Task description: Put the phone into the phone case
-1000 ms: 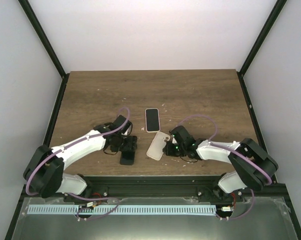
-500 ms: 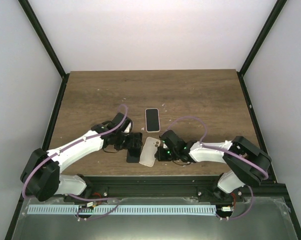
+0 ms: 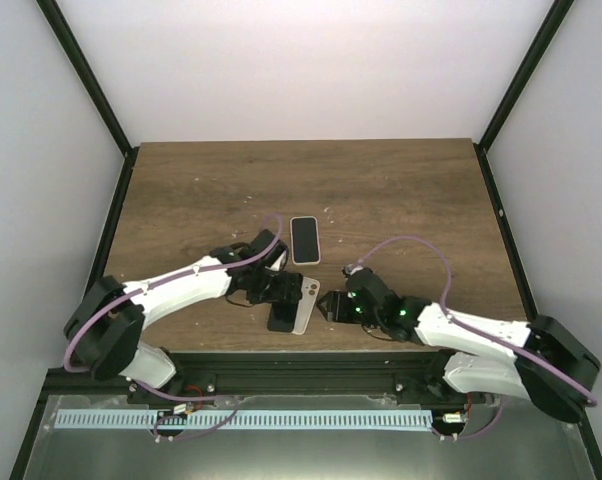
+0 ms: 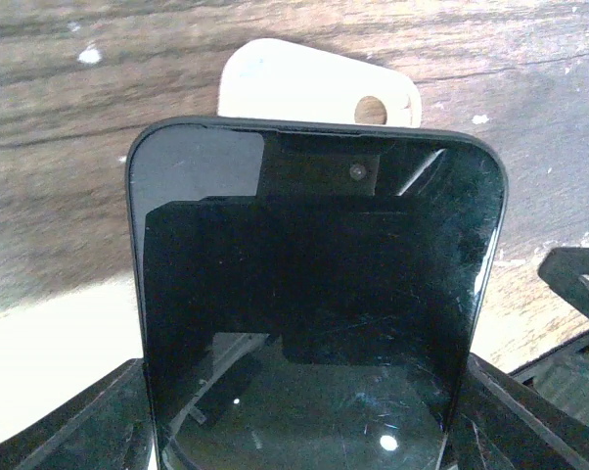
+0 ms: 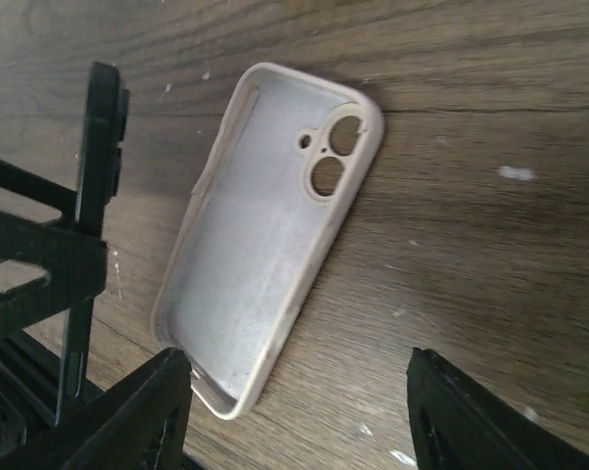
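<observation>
The phone [image 4: 304, 294], glossy black, is upright between the fingers of my left gripper [image 4: 304, 416], which is shut on its two long edges. From above, the left gripper [image 3: 277, 298] holds the phone [image 3: 281, 318] near the table's front edge. The cream phone case [image 5: 265, 245] lies open side up on the wood, camera holes at its far end. It lies just right of the phone, and the case [image 3: 304, 303] touches or nearly touches it. My right gripper [image 5: 299, 411] is open, its left finger beside the case's near corner and nothing between the jaws. In the right wrist view the phone [image 5: 101, 137] shows edge-on at the left.
A second black-screened phone with a pale rim [image 3: 304, 240] lies flat behind the case, mid-table. The black frame rail [image 3: 311, 362] runs along the table's front edge close in front of both grippers. Bare wood [image 3: 411, 200] stretches to the back and right.
My right gripper opened and let go of the case, rising a little. The case now lies flat beside the phone. My left gripper carried the phone rightward.
</observation>
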Robot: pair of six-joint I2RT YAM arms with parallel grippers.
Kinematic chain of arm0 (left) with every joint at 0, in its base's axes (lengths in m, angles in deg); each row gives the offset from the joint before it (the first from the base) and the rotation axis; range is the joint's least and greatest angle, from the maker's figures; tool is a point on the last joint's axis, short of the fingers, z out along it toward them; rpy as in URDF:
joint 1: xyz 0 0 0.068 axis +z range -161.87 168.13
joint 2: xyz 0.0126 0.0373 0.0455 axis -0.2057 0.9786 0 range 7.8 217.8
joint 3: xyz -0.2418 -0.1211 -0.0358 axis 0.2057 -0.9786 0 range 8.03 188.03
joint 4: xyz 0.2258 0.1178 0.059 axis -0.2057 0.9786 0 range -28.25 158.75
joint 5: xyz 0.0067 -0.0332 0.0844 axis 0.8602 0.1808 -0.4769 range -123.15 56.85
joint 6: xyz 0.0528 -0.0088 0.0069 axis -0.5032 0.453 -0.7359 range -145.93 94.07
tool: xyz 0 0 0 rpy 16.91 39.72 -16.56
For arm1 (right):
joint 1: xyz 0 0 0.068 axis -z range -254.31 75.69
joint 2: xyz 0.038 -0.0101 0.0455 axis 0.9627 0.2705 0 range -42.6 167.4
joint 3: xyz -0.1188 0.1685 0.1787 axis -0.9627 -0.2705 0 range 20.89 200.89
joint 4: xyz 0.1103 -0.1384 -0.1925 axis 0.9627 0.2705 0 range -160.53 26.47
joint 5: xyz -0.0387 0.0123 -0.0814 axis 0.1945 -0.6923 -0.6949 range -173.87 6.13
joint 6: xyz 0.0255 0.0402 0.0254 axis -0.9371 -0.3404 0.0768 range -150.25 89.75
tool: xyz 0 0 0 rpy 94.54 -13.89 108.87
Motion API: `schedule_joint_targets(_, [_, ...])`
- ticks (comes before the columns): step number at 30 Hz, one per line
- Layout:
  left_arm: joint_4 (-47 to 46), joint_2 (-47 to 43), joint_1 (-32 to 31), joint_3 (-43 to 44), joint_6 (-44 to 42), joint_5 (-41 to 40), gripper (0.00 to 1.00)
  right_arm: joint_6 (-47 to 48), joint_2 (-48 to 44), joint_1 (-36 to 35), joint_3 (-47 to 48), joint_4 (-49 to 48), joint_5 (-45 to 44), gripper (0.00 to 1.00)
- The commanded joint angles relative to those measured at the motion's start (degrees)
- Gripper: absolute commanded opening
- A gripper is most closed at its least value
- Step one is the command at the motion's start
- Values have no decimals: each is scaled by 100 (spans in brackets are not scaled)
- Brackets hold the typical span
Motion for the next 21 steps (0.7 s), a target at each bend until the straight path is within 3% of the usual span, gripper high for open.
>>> schedule_joint_targets(1, [-75,390,-154,478,-47,-172,50,-248,-655,4,-265,194,-663,64])
schedule_joint_targets(8, [127,906,-252,848,-186,-362,50,-386,-1209,15,-360,515,-1050,70])
schedule_joint_targets(21, [581,1560,-564,1333,-294,-665,55,-448,-1706,33,-565,632,-1280,72])
